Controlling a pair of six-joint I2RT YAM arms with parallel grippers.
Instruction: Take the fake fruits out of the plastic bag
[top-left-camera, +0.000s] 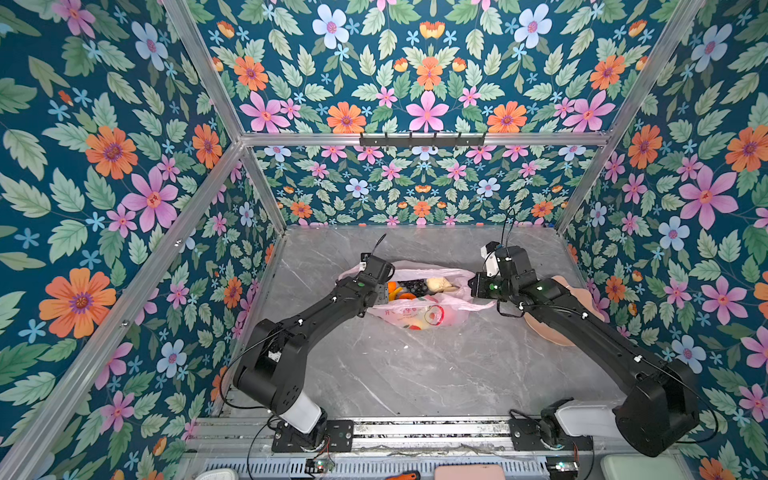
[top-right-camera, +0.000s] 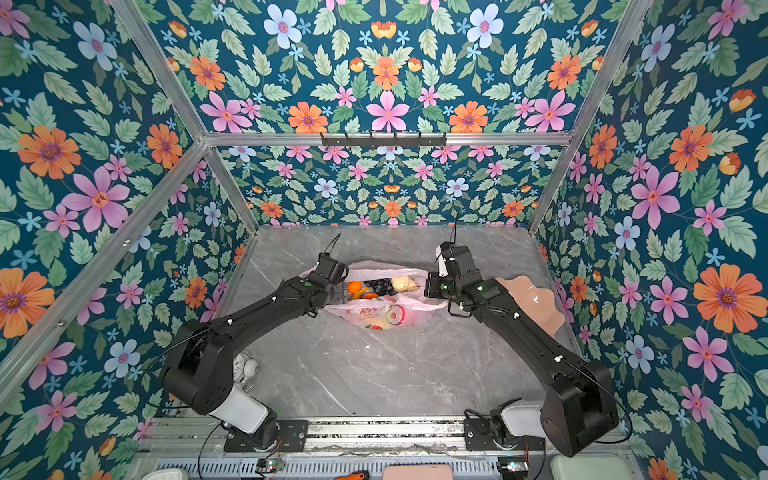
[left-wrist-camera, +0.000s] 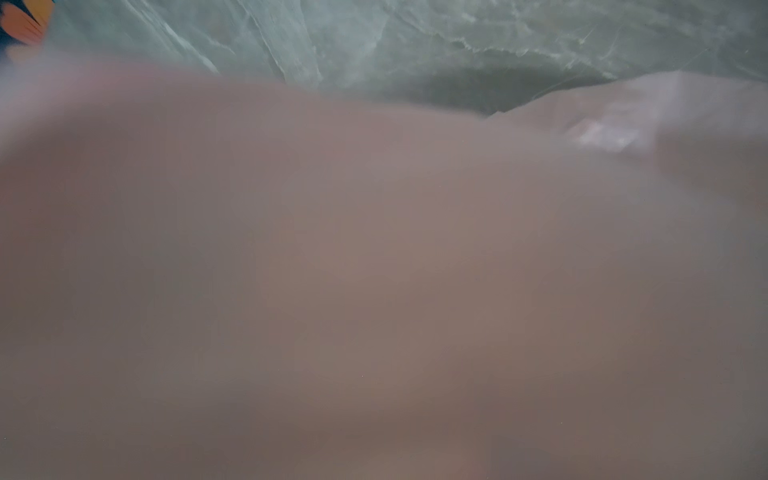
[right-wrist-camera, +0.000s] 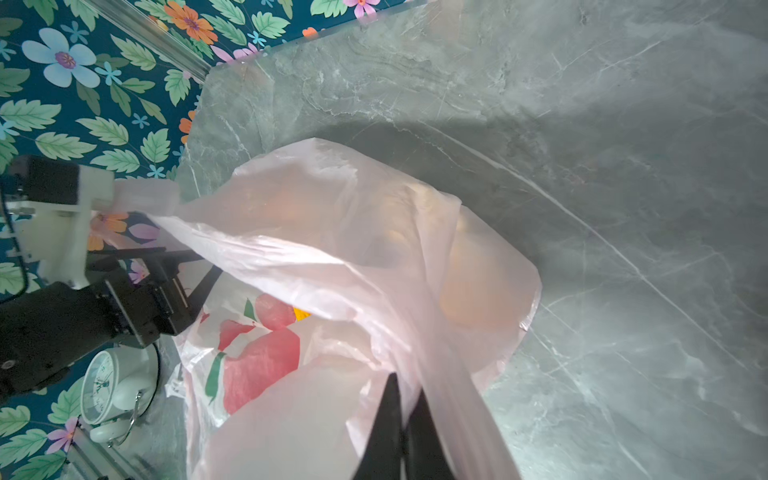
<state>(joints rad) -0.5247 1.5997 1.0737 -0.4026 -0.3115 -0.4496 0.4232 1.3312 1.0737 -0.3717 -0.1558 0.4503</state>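
Right wrist view shows the right pincer (right-wrist-camera: 401, 419) with its 2 dark jaws pressed together on a twisted strip of the plastic bag (right-wrist-camera: 332, 249), pulling that edge taut. In both top views the bag lies on the grey marble desk (top-left-camera: 415, 374) between the 2 arms, its mouth gaping upward and its long axis running from one arm to the other.

The fake fruits (top-left-camera: 415, 288) sit inside the open mouth: an orange (top-right-camera: 354, 286), a dark grape bunch (top-right-camera: 378, 286) and a cream lumpy piece (top-right-camera: 404, 284) show in a top view, with a strip of yellow beside the orange. More coloured shapes show dimly through the printed side of the bag, too vague to name.

The left pincer (top-right-camera: 341, 291) is at the mouth's left end, just beside the orange. Its jaws cannot be made out there, and the left wrist view is filled by blurred pink film, but they are well apart.

The relation that matters: the fruits lie straight ahead of the left pincer, along the bag's long axis, orange nearest, cream piece farthest. The left arm is the free and nearer one; the right looks committed to holding the bag open. A peach scalloped bowl (top-right-camera: 536, 303) sits behind the right arm.
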